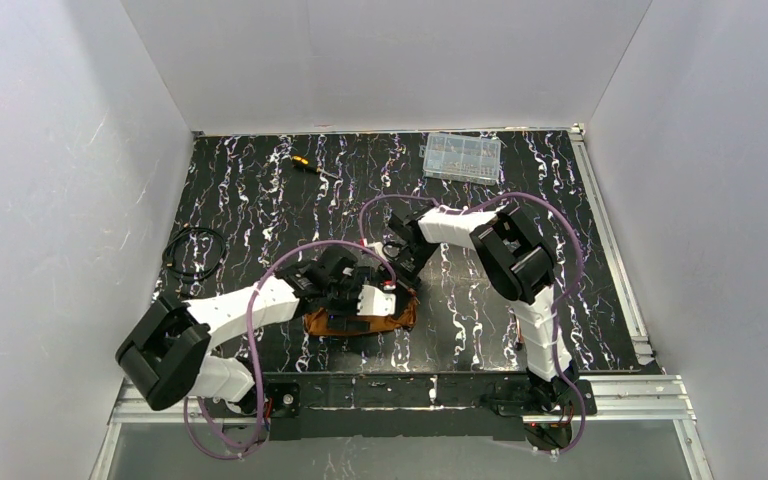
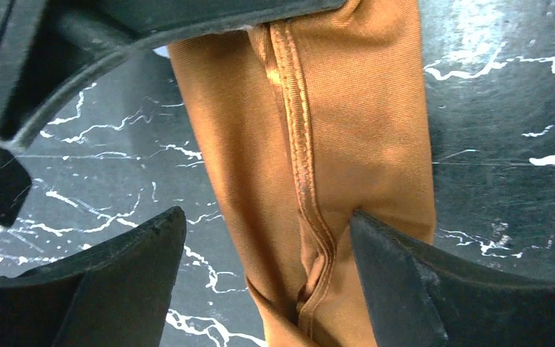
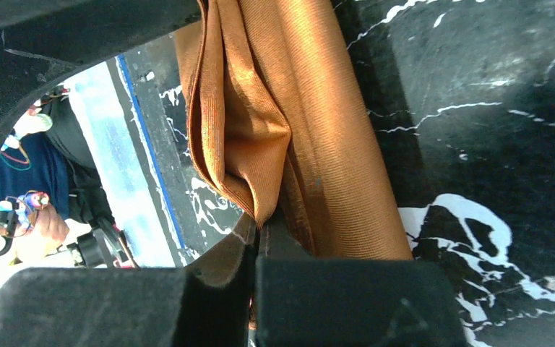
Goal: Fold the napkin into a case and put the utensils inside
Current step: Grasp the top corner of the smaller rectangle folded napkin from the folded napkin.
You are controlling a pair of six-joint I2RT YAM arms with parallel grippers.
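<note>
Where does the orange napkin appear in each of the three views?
Top external: napkin low centre, near the front edge.
Left wrist: napkin as a band down the middle.
Right wrist: napkin folded, from top centre downward.
Shared landmark: black table with white veins.

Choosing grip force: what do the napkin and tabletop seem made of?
The napkin looks like finely woven cloth with a slight sheen, shown by its ribbed weave and stitched hem. The tabletop looks like smooth, glossy black marble-patterned sheet, possibly laminate.
</note>
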